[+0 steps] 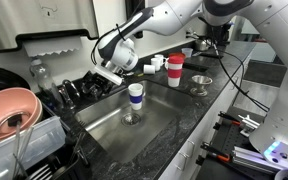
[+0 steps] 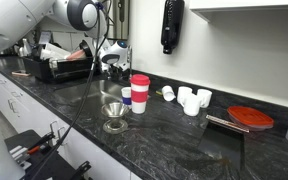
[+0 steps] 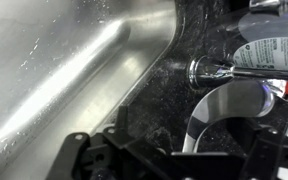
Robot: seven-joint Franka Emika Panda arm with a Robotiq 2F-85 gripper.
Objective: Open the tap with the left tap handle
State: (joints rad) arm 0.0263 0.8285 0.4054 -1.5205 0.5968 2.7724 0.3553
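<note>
In the wrist view the tap's curved silver spout (image 3: 216, 108) rises from the black counter behind the sink (image 3: 54, 70). Just beyond it a small round metal base with a short lever, a tap handle (image 3: 212, 71), points right; I cannot tell which of the pair it is. My gripper (image 3: 182, 152) has its dark fingers spread at the bottom edge, open, with the spout's foot between them and not touching the handle. In both exterior views the gripper (image 1: 110, 70) (image 2: 108, 57) hangs over the back rim of the sink and hides most of the tap.
A blue-and-white cup (image 1: 135, 95) stands in the sink basin (image 1: 154, 125). A red-and-white cup (image 1: 174, 70) and a metal funnel (image 1: 200, 85) stand on the counter nearby. A dish rack with a pink bowl (image 1: 9, 110) is beside the sink. White cups (image 2: 189, 98) and a red-lidded container (image 2: 252, 118) lie farther along.
</note>
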